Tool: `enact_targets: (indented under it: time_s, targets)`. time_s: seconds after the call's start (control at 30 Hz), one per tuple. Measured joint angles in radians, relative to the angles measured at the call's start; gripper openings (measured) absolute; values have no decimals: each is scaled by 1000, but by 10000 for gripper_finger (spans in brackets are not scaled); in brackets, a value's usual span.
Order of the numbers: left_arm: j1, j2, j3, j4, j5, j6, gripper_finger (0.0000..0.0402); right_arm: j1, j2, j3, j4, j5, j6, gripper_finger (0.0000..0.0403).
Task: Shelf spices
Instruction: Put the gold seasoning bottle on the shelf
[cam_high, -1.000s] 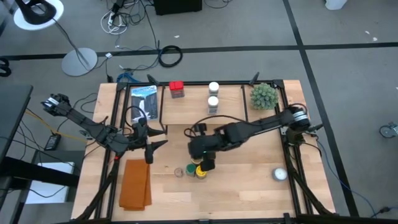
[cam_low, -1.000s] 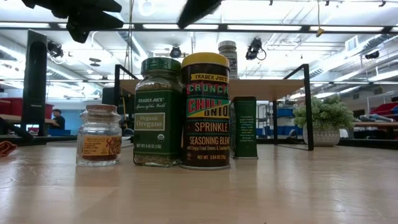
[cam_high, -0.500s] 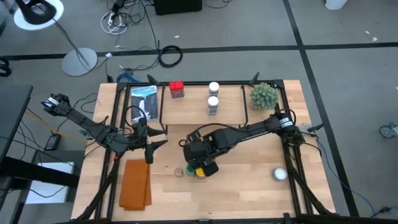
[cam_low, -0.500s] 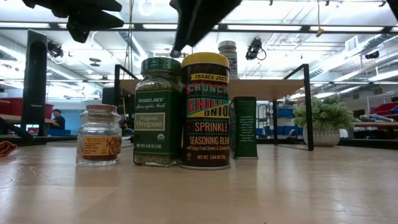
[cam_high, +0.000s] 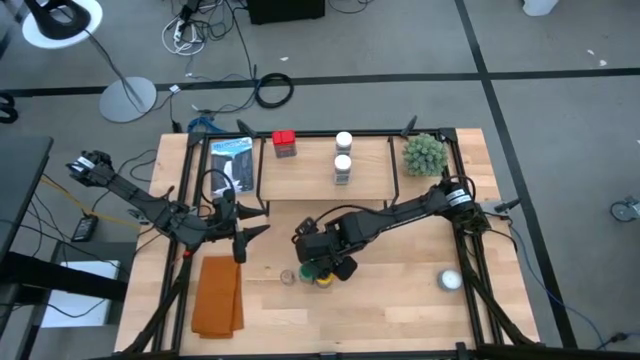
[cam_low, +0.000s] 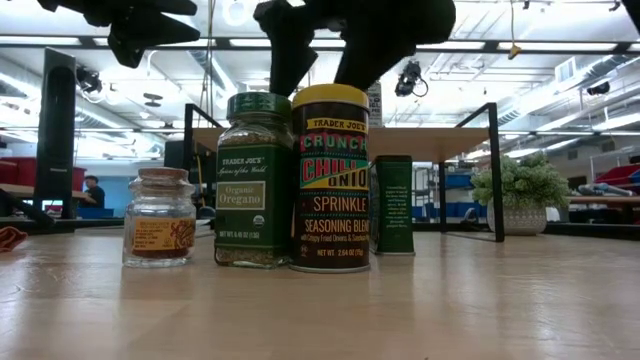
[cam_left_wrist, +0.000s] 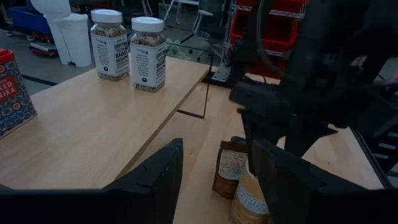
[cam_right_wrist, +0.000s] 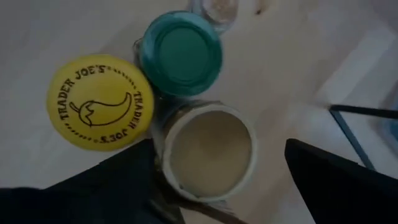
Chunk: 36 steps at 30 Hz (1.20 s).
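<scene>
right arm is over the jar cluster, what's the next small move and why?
Probably close the right hand around the tan-lidded jar. The right wrist view shows its open fingers straddling that lid, with the green-lidded jar and yellow-lidded jar crowding it closely. The low view shows the hand above lid height, so closing now would likely miss.

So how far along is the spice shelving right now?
Done: a red tin and two white-lidded jars stand on the shelf. In hand: the right hand hangs open over a tan-lidded jar in the table cluster. Left: that jar, the yellow-lidded and green-lidded ones, and a small jar. The left hand waits nearby.
</scene>
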Motion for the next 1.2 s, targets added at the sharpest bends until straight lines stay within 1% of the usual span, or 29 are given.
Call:
enact_targets:
  time_s: [0.2, 0.43, 0.5, 0.63, 0.83, 0.97, 1.1, 1.2]
  targets:
    - [0, 0, 0, 1, 0, 0, 198, -10, 0, -70, 45, -19, -3, 346]
    - [0, 0, 0, 0, 0, 0, 198, -23, 0, -124, 158, -70, 27, 342]
    - [0, 0, 0, 0, 0, 0, 198, -26, 0, -131, 158, -75, 51, 328]
    - [0, 0, 0, 0, 0, 0, 198, -27, -4, -134, 153, -90, 106, 278]
    - [0, 0, 0, 0, 0, 0, 198, -24, -5, -132, 148, -66, 155, 274]
    - [0, 0, 0, 0, 0, 0, 198, -21, -5, -95, 110, -1, 215, 274]
    - [0, 0, 0, -1, 0, 0, 198, -21, -7, -2, 58, 67, 307, 274]
    - [0, 0, 0, 0, 0, 0, 198, -22, -7, 71, 9, 84, 373, 274]
